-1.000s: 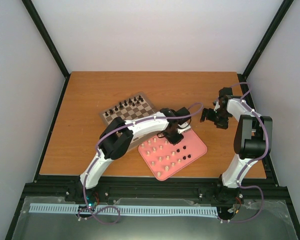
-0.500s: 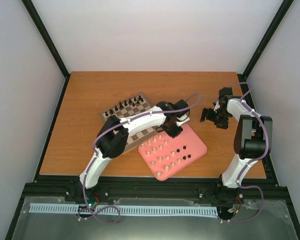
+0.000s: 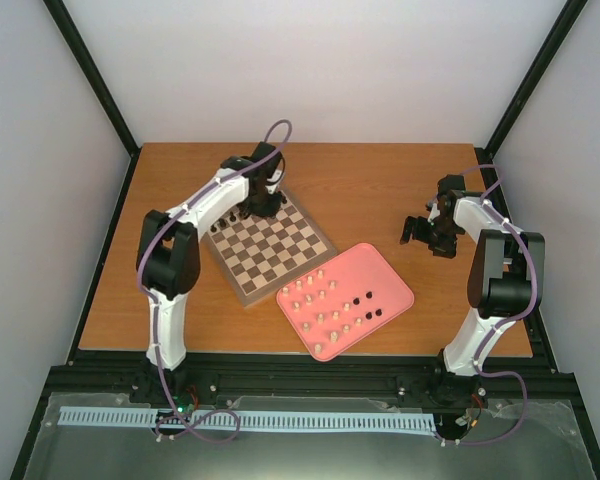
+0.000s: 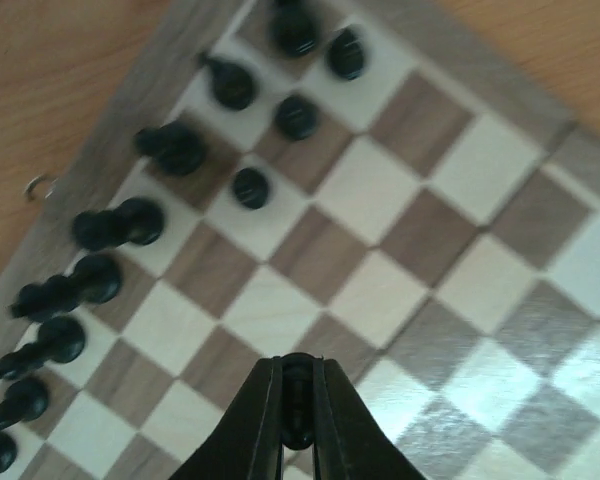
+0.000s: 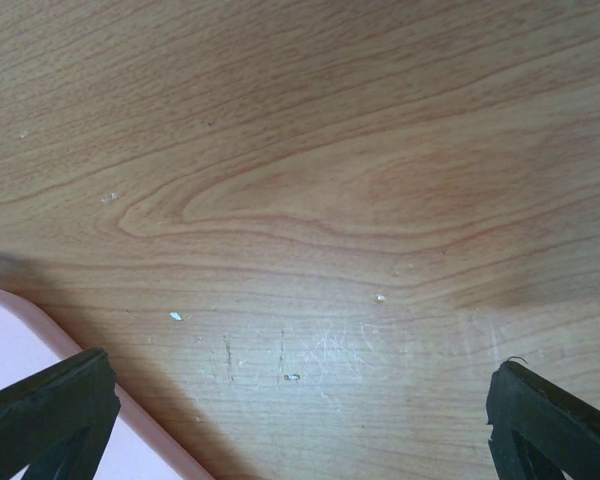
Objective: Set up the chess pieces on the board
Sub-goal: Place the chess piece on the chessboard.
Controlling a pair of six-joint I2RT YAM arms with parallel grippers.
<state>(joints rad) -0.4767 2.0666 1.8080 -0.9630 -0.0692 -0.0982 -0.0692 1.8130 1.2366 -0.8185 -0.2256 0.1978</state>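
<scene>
From above, we saw the left gripper (image 3: 263, 205) over the far corner of the board (image 3: 280, 250), while cream chess pieces (image 3: 318, 302) sat in the pink tray (image 3: 395, 290). At the left wrist, it was clenched on a dark piece (image 4: 298, 400). We judged the next move was to lower it onto a free square. At the right wrist, the right gripper (image 5: 295, 420) stood wide and empty.

Wooden table (image 3: 380, 180) is carrying the board (image 3: 280, 245) lying flat, pink tray (image 3: 375, 265) sitting just beside it.

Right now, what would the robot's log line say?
left tool: shut on dark piece, over board | right tool: open, over table beside pink tray
</scene>
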